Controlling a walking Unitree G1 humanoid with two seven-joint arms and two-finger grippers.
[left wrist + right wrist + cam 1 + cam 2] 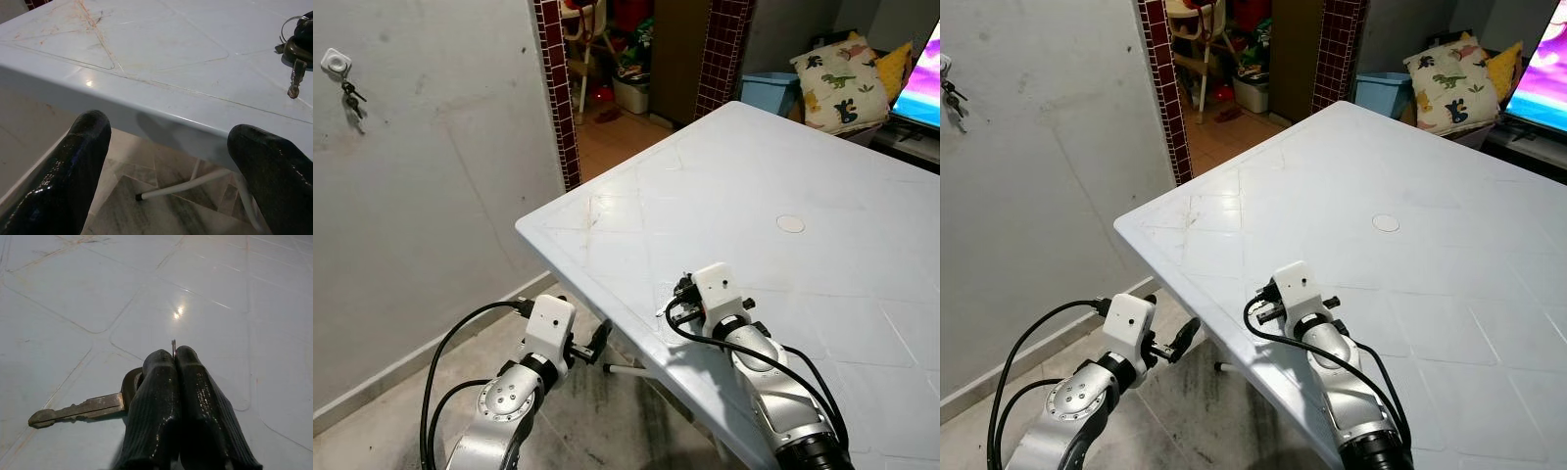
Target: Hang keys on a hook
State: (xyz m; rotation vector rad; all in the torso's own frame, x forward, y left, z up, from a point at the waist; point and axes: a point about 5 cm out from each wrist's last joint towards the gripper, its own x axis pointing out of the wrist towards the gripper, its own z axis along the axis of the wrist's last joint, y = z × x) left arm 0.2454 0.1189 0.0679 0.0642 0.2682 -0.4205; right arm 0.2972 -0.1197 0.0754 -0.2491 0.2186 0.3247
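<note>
Right wrist view: black fingers [176, 401] of right gripper [677, 296] pressed tight together, thin metal key ring nipped between the tips, bronze key [80, 410] sticking out sideways, flat over the white table [73, 298]. Same keys [295, 51] seen from left wrist view, lying at the table's surface near its edge, ring and dark head partly cut off by the frame. Left gripper [597, 343] low, off the table's near edge, about level with the tabletop [744, 196], fingers [78, 161] spread wide, nothing between them, tiled floor [146, 215] and a white table leg beneath. Farther on the table, a small round white cap [790, 223]. Beyond, on the grey wall [431, 176] to the left, a white hook [335, 64] with another bunch of keys [352, 101] hanging from it. Farther back, brick-tiled doorway [556, 88], blue bin [769, 91], dinosaur-print cushion [837, 80].
</note>
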